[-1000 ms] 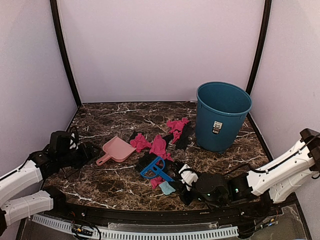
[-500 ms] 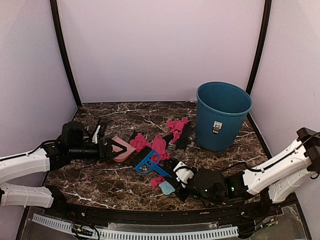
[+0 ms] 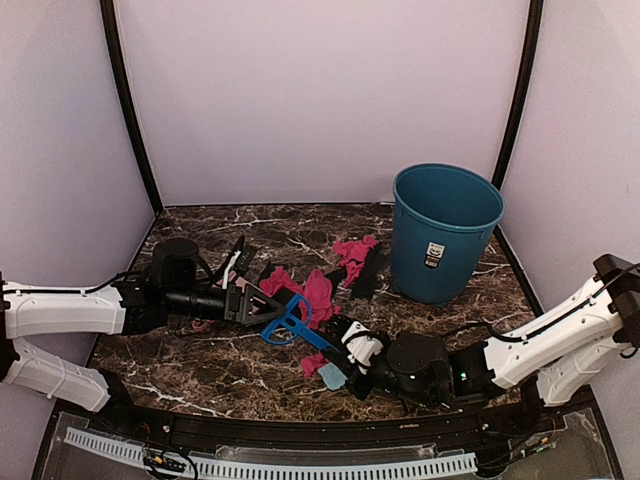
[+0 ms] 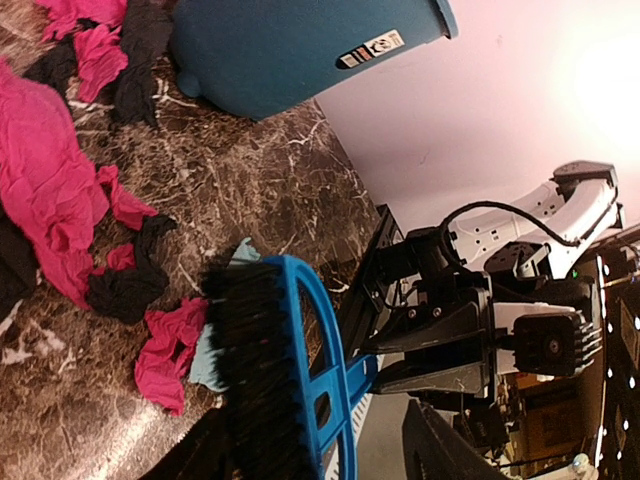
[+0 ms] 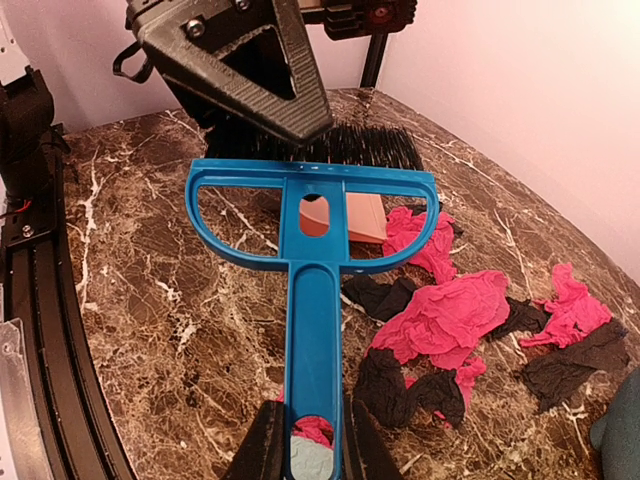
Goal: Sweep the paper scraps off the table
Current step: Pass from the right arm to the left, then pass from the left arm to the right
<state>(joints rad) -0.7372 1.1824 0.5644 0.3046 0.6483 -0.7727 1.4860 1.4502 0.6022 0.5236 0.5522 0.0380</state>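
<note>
- Overhead: the left gripper (image 3: 250,288) reached across the table (image 3: 200,360) to its middle with its jaws spread wide and the head of a blue brush between them. The right gripper (image 3: 345,345) lay low near the front edge, clamped on the handle of the same brush (image 3: 288,322). The paper scraps (image 3: 318,290), pink and black, were scattered between the brush and a blue bin (image 3: 445,235). A few more, one of them light blue, lay beside the right gripper.
- Left wrist: the brush (image 4: 300,390) stood on edge in front of the camera, its black bristles facing the scraps (image 4: 45,190). The left gripper (image 4: 315,440) showed only two dark fingers, far apart, at the bottom of the frame. The bin (image 4: 290,45) stood behind the farthest pink and black pieces.
- Right wrist: the right gripper (image 5: 313,445) was closed tight on the handle of the brush (image 5: 312,300). The left gripper (image 5: 245,65) had its open jaws around the bristles. A pink dustpan (image 5: 365,215) showed behind the brush head. Scraps (image 5: 450,315) lay on the table (image 5: 150,250) to the right of the handle.
</note>
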